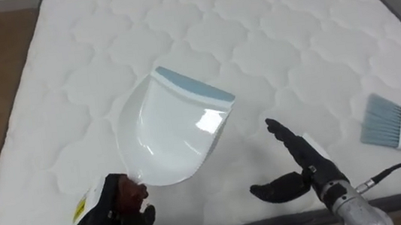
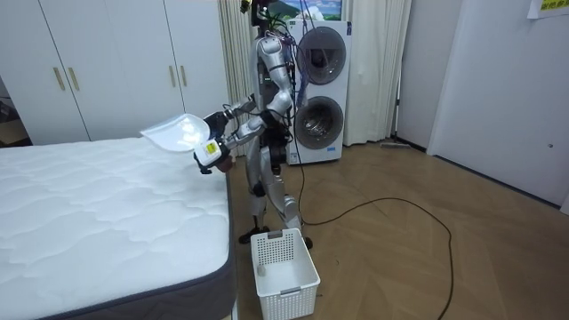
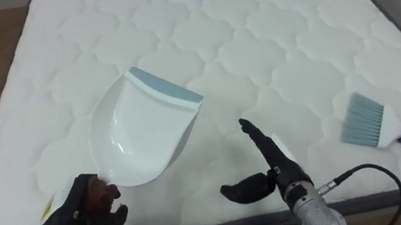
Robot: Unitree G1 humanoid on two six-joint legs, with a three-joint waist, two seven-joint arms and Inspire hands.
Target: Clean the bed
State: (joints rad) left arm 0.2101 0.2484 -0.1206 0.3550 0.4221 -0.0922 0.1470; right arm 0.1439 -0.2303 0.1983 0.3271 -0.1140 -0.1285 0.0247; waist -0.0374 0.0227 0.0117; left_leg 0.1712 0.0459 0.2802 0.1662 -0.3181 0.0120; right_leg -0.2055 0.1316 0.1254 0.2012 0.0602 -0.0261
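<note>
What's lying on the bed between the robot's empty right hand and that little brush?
Nothing: only bare white quilted mattress lies between the right hand and the brush, as the left eye view shows.

White dustpan, pale blue lip toward 1 o'clock, is held tilted above the white quilted bed by the left hand. A blue-handled brush lies on the bed at 3 o'clock.

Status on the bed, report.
Left hand shut on dustpan, raised over mattress. Right hand open, empty. Brush lies on mattress, right side. Nothing in the way.
</note>
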